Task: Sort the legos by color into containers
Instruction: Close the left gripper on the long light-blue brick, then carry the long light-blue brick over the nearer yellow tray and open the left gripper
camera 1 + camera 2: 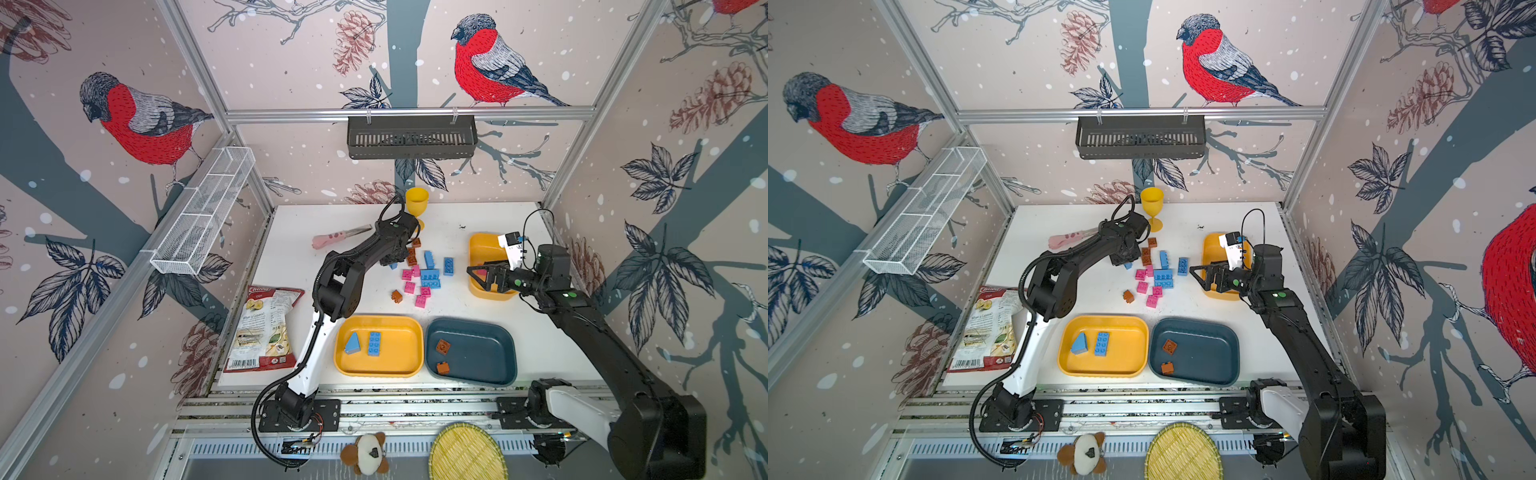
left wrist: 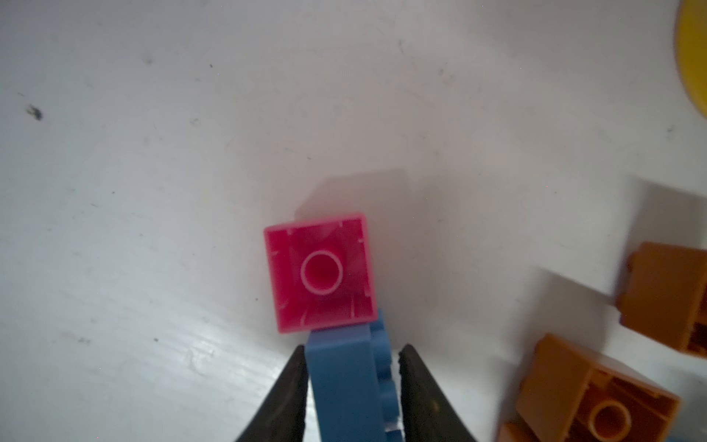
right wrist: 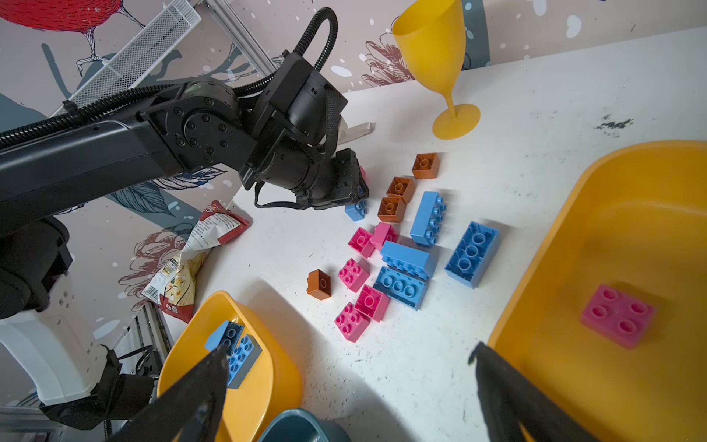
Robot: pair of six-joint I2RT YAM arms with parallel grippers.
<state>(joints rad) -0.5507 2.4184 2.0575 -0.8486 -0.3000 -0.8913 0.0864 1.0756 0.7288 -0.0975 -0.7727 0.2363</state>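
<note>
Blue pick in hand: left gripper point(image 2: 352, 354) fingers point(image 2: 287, 394) pinch a blue brick point(image 1: 393, 266) on the table point(image 1: 299, 270) at centre of both top views, a pink brick point(image 2: 319, 273) touching it; right gripper point(image 3: 350, 354) gapes empty; next, I judge, lift straight, then carry to the lower-centre yellow tray point(image 1: 401, 349).

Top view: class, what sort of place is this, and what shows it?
Probably a robot test booth, not a home: two robot arms mounted on a metal rail, a metal frame with papered walls, and toy bricks beside trays on a white table.
</note>
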